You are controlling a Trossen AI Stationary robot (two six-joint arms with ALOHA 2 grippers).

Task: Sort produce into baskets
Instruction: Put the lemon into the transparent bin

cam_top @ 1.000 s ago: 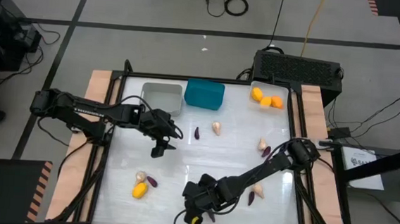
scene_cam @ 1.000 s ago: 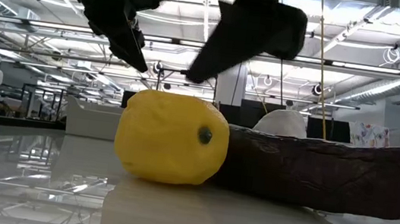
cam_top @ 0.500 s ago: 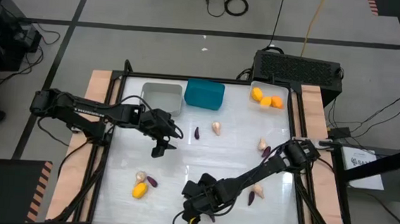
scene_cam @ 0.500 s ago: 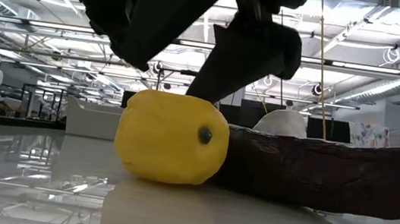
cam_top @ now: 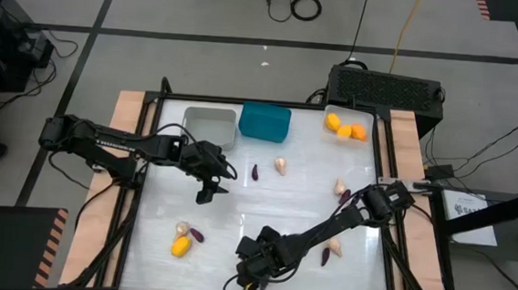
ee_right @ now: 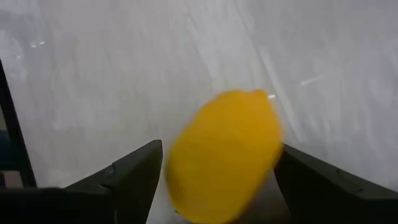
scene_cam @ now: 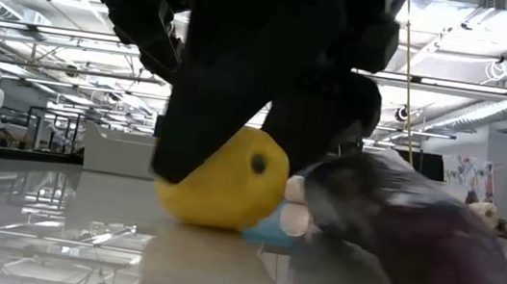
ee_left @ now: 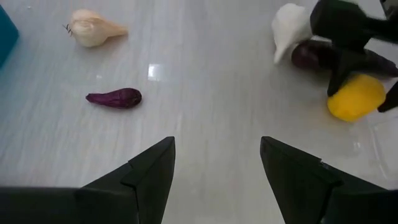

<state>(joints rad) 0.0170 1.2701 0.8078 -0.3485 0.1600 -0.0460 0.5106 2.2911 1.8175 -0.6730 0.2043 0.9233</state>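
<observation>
A yellow fruit (ee_right: 224, 155) lies near the table's front edge (cam_top: 252, 289), and my right gripper (cam_top: 250, 279) is part open around it. A long dark purple vegetable (scene_cam: 416, 240) lies right beside the fruit. My left gripper (ee_left: 217, 168) is open and empty above the table's left middle (cam_top: 208, 192). The grey basket (cam_top: 209, 123) and the teal basket (cam_top: 265, 122) stand at the far edge. The clear basket (cam_top: 347, 124) beside them holds orange fruits. More produce lies loose on the table. My right gripper has the yellow fruit between its two open fingers (ee_right: 134, 177), one on each of the fruit's sides (ee_right: 177, 168). The fingers come from above, pointing down. The fruit sits tilted (scene_cam: 219, 186); whether its underside is on the table, I cannot tell.
Loose pieces: garlic (cam_top: 280, 166) and a purple piece (cam_top: 255, 172) mid-table. More garlic and purple pieces lie at the right (cam_top: 339, 185) (cam_top: 333, 248). A garlic, a purple piece and a yellow fruit (cam_top: 180, 246) lie at the front left. A black box (cam_top: 387, 85) stands behind the table.
My right gripper has come down over the yellow fruit, and its fingers now stand on both of its sides. The fruit has tipped from lying flat. The long purple vegetable beside it has swung toward the table's near edge.
</observation>
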